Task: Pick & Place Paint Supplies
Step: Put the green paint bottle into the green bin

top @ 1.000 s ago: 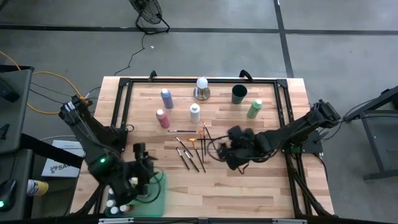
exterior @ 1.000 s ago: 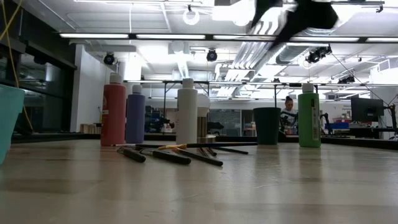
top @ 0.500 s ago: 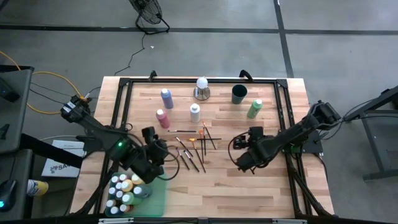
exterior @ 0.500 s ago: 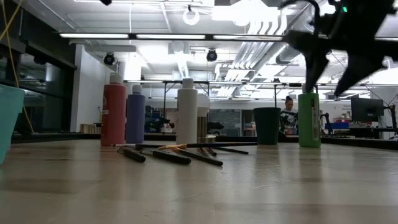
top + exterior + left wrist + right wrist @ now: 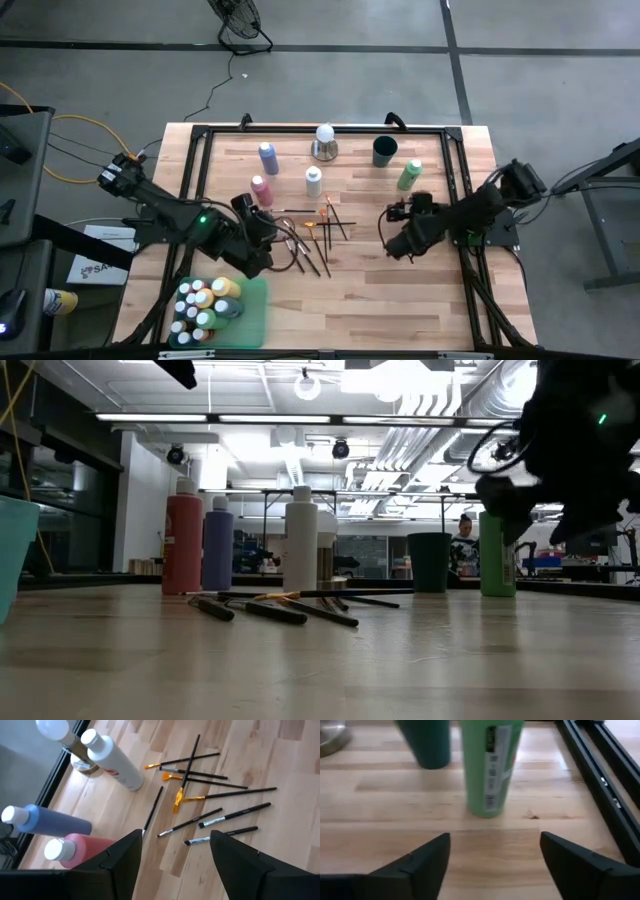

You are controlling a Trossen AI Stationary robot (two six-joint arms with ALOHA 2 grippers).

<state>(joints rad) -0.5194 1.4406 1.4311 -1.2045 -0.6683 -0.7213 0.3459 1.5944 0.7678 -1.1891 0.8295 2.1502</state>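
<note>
wooden table (image 5: 360,290) carries the light, rigid, smooth green bottle (image 5: 491,767) upright at far right beside the dark cup (image 5: 431,742); right gripper (image 5: 492,865), jaws spread and empty, faces it, so grasp mid-body; left gripper (image 5: 175,857), released, overlooks the thin brushes (image 5: 220,817).

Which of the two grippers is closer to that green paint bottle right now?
The right gripper. It is open, just short of the green bottle, facing it. The left gripper, also open, is far across the table by the brushes.
</note>
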